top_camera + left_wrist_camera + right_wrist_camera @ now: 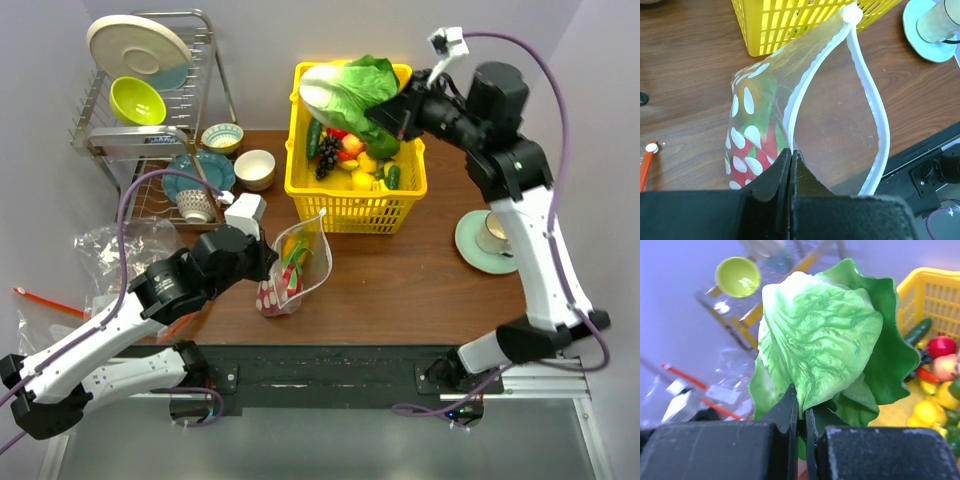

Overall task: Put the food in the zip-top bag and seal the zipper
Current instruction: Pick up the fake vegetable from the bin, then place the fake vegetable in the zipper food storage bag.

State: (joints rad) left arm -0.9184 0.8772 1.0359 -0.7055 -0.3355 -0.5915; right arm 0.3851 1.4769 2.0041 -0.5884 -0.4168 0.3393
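The zip-top bag [298,262] with white dots stands on the wooden table, its mouth gaping wide toward the basket. My left gripper [791,153] is shut on the white zipper [876,117] edge at the left side of the mouth. A pink-red dragon fruit [759,156] lies inside the bag. The leafy green lettuce [350,88] hangs in the air over the yellow basket [357,216], and my right gripper [803,409] is shut on its lower leaves. In the right wrist view the lettuce [820,335] fills the middle.
The basket holds several other toy foods [350,155]. A dish rack [150,100] with plates and bowls stands at the back left, with bowls [254,168] beside it. A cup on a saucer [490,240] sits at the right. Plain clear bags [120,245] lie at the left.
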